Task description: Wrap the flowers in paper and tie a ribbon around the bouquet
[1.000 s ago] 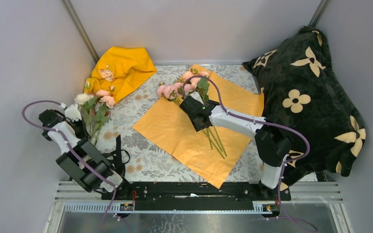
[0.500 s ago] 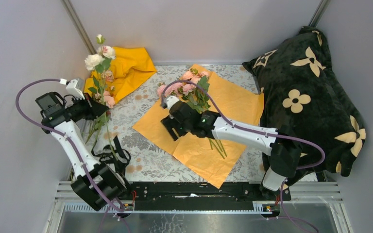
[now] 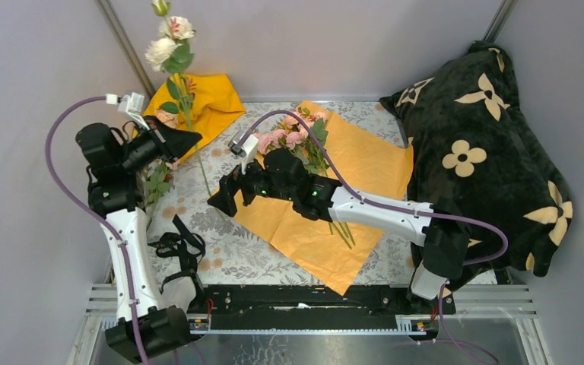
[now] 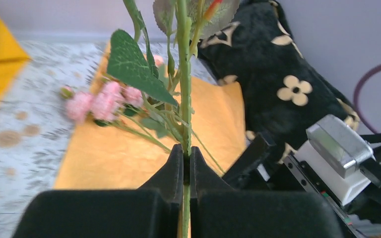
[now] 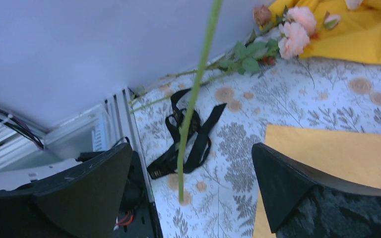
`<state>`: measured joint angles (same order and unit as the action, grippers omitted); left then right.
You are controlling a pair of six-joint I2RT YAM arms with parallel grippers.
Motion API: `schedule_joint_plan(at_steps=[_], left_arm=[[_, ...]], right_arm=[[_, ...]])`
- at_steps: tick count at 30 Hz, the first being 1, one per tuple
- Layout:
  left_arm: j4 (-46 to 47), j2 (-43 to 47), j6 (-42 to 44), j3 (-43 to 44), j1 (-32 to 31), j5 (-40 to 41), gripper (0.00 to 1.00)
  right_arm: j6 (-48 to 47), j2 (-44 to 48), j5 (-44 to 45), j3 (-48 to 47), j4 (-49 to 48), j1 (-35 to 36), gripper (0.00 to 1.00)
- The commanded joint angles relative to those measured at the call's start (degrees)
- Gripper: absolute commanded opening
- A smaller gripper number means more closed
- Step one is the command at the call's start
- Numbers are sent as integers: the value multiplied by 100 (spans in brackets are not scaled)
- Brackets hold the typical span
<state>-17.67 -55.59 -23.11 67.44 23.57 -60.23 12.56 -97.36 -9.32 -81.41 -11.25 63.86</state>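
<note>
**Item 1, left gripper (image 3: pixel 191 139).** We record it shut tight on a single held stem (image 4: pixel 184 99). Its two fingers (image 4: pixel 171 173) pinch the green stalk with no gap between them. The stem stands close to upright in the grip. Its flowered top rises toward 12 o'clock against the back wall, and its bare lower end hangs below the fingers.

**Item 2, right gripper (image 3: pixel 223 201).** We record it spread wide and holding nothing. In its wrist view the lower tip of the held stem hangs in the gap between the fingers. We cannot tell whether it touches either one.

**Item 3, flowers on the paper (image 3: pixel 289 138).** These are pink heads with green leaves, lying at 2 o'clock from the right gripper. Their thin stems run toward 5 o'clock beneath the right arm. From the left gripper they lie at 3 o'clock, well apart.

**Item 4, paper (image 3: pixel 369 163).** The sheet is orange, creased and spread flat, with one corner pointing to 6 o'clock. The right gripper is over its 9 o'clock corner.

**Item 5, ribbon (image 3: pixel 176 249).** It is black, heaped in loose loops off the paper. It lies at 6 o'clock from the left gripper and 7 o'clock from the right.

**Item 6, loose flowers (image 5: pixel 293 30).** More pink blooms and leaves lie on the cloth near the left arm, their heads just beside the yellow cloth (image 3: pixel 207 100).

**Item 7, surface and room.** We note a printed floral tablecloth (image 3: pixel 232 255) and a black pillow (image 3: pixel 479 152) with cream flower shapes at 3 o'clock. Plain grey walls stand on three sides.
</note>
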Motion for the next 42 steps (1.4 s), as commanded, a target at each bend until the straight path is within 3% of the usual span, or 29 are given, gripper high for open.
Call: schedule_joint_plan(at_steps=[1, 4, 7, 9, 10, 11, 12, 13, 14, 15, 16, 17, 20, 22, 25, 30, 33, 37, 40, 42], left_arm=[[229, -10, -631, -223, -515, -49, 0], [202, -3, -641, -450, -944, 145, 0], [193, -39, -659, -542, -1221, 185, 0], [191, -48, -673, -576, -1341, 202, 0], [192, -45, -661, -584, -1359, 193, 0], [121, -47, -583, -579, -1357, 199, 0], [-89, -73, -363, -498, -1363, 249, 0], [-436, -120, 43, -379, -1362, 352, 0], [-808, -228, 556, -232, -1364, 459, 14], [-1321, -349, 1168, -67, -1357, 659, 43], [-1842, -487, 1850, 137, -1360, 973, 65], [-2271, -649, 2381, 243, -1356, 1438, 75], [-2979, -1057, 3583, 158, -1346, 3265, 86], [-2883, -1128, 4121, -277, -1226, 4206, 88], [-2294, -1065, 4766, -1066, -835, 5318, 88], [-1529, -1358, 5691, -1849, -83, 6468, 71], [-1302, -1758, 6006, -1871, 493, 6595, 60], [-1354, -2404, 6466, -1629, 1186, 6480, 64], [-1522, -2894, 6676, -1443, 1531, 6463, 66], [-1638, -3133, 6794, -1385, 1672, 6353, 67]], right_arm=[[280, -134, 56, -271, -817, -13, 99], [408, -332, 219, -374, -862, -13, 94], [637, -655, 352, -646, -551, -9, 79], [780, -710, 611, -664, -437, -13, 55], [838, -667, 780, -582, -432, -18, 36], [877, -596, 974, -459, -443, -18, 7], [899, -489, 1268, -318, -424, -26, 0], [880, -359, 1472, -160, -357, -45, 0], [830, -230, 1623, 9, -266, -93, 0], [794, -83, 1762, 158, -87, -157, 0], [721, 36, 1868, 306, 134, -245, 0], [622, 125, 1892, 393, 488, -368, 0], [316, 74, 2077, 285, 2280, -797, 0], [187, -54, 2678, 278, 3256, -1019, 0], [61, -198, 3747, 601, 3917, -1176, 0], [146, -728, 4371, 594, 4339, -1302, 0], [263, -1217, 4745, 283, 4679, -1329, 0], [527, -1766, 5089, -189, 5333, -1334, 16], [586, -1854, 4949, -322, 5453, -1323, 33], [584, -1761, 4726, -292, 5390, -1323, 38]])
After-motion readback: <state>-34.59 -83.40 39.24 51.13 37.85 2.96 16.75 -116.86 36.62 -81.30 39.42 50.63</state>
